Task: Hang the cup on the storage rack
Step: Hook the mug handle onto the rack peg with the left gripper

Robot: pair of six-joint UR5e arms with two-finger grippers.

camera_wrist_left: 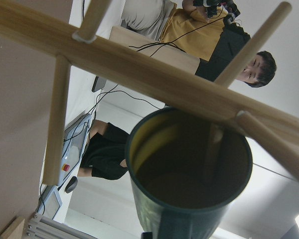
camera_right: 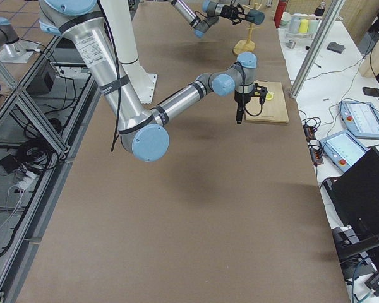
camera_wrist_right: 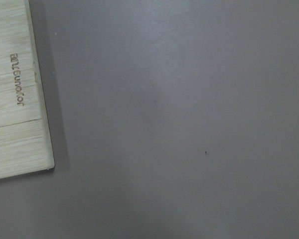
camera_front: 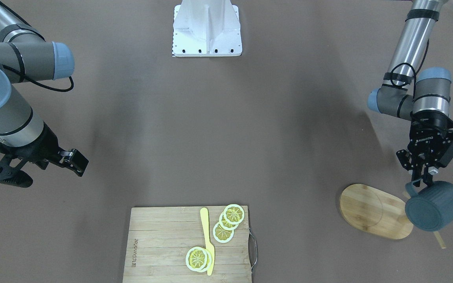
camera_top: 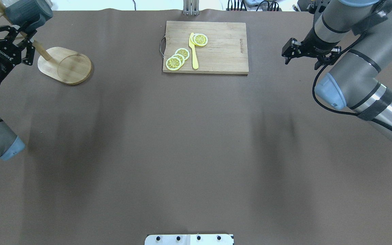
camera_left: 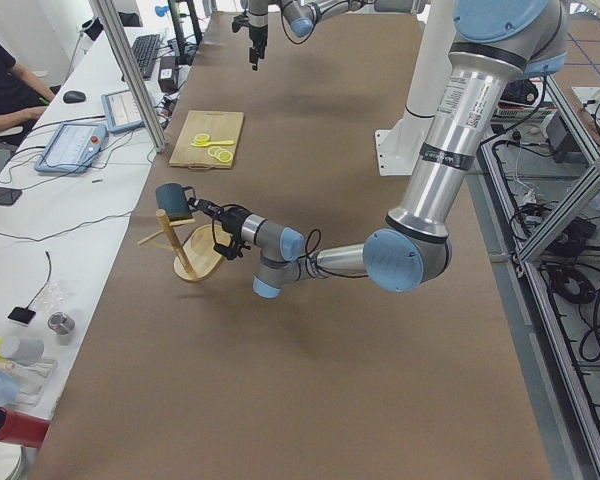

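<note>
The dark blue-grey ribbed cup (camera_front: 437,205) hangs on its side in the air, held by its handle in my left gripper (camera_front: 423,180), which is opening on it. The cup is up among the pegs of the bamboo storage rack (camera_front: 374,211), right of its oval base. In the overhead view the cup (camera_top: 29,12) is at the far left above the rack (camera_top: 65,64). The left wrist view looks into the cup's yellowish mouth (camera_wrist_left: 189,174), with the rack's post (camera_wrist_left: 139,69) across it and a peg tip at the rim. My right gripper (camera_top: 310,60) is open and empty above the table.
A slatted wooden cutting board (camera_top: 206,46) with lemon slices (camera_top: 177,58) and a yellow knife (camera_top: 193,51) lies at the table's far middle; its corner shows in the right wrist view (camera_wrist_right: 12,99). The white robot base (camera_front: 207,29) is at the near edge. Operators sit beyond the far edge.
</note>
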